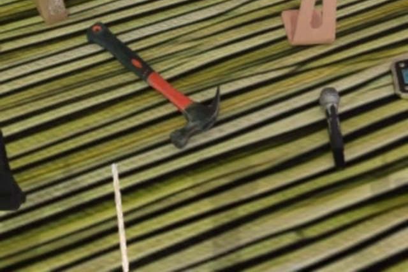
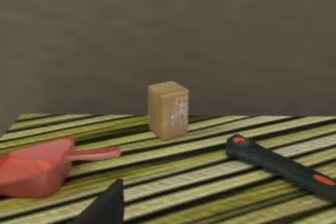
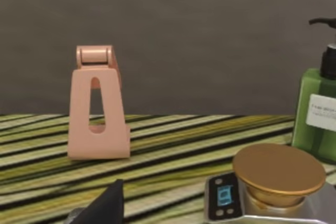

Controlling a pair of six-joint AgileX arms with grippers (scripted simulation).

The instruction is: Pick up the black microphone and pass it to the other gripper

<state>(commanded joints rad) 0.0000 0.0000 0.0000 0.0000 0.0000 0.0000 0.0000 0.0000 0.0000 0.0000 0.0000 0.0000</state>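
The mic (image 1: 332, 125) lies flat on the striped counter (image 1: 255, 208), well right of the hammer (image 1: 159, 87), grey head toward the pink stand (image 1: 311, 14), and nothing grips it. The step is the pickup, best by the right arm. Neither hand's opening can be told; only a dark left fingertip (image 2: 107, 205) and a right one (image 3: 105, 205) show. Come down over mid-handle, fingers across it, clear of the scale (image 1: 401, 76).
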